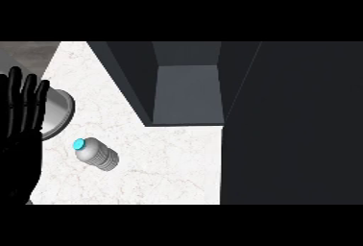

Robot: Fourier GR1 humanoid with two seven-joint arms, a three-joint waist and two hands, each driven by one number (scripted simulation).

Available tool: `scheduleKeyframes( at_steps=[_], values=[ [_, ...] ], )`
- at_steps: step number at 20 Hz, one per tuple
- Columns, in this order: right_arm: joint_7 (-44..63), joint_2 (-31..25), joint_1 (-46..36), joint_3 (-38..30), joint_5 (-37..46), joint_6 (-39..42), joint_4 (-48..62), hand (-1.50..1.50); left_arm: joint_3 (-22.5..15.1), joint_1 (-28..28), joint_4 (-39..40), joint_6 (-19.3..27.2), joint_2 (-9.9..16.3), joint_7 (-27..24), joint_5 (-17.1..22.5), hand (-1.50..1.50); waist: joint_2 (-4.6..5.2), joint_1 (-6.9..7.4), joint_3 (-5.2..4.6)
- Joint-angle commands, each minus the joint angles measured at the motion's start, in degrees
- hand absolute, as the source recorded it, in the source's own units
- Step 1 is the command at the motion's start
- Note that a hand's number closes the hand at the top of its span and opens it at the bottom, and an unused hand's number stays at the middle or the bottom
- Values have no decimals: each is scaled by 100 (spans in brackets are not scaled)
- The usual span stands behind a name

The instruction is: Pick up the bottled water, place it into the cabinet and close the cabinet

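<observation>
One water bottle [96, 153], one open cabinet [186, 93] | bottle stands right of my left hand [21, 125], apart | fingers straight, spread, holding nothing

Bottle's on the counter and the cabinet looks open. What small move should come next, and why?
Probably bring a robot hand over the bottled water to grasp it. It stands untouched on the counter, blue cap up, in front of the open cabinet. The left robot hand rests open at the left edge, fingers up, holding nothing; the right hand is out of view.
</observation>
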Motion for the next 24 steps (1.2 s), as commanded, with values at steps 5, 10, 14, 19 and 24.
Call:
scheduleKeyframes(
  at_steps=[5, 10, 14, 19, 24],
  values=[
    [338, 178, 571, 73, -162, -71, -687, -150, 1044, -203, 1037, -1824, 981, -356, 2343, -150, 24, -36, -114],
    [570, 5, 1471, 919, -1034, 958, -1213, -150, 1288, -143, 1459, -2149, 1276, 944, 3696, -150, -12, -79, -98],
    [592, -34, 2426, 1183, -1091, 1103, -1984, -150, 1692, 46, 1381, -2421, 1765, 1473, 4589, -150, -7, -20, -91],
    [682, -5, 2921, 1461, -880, 1079, -2665, -150, 1737, 348, 1114, -2415, 1841, 1649, 4421, -150, 11, 17, -91],
    [177, -12, 3657, 1966, -370, 1163, -2745, -150, 1922, 418, 1745, -2867, 2142, 1606, 4182, -150, 8, -27, -92]
  ],
)
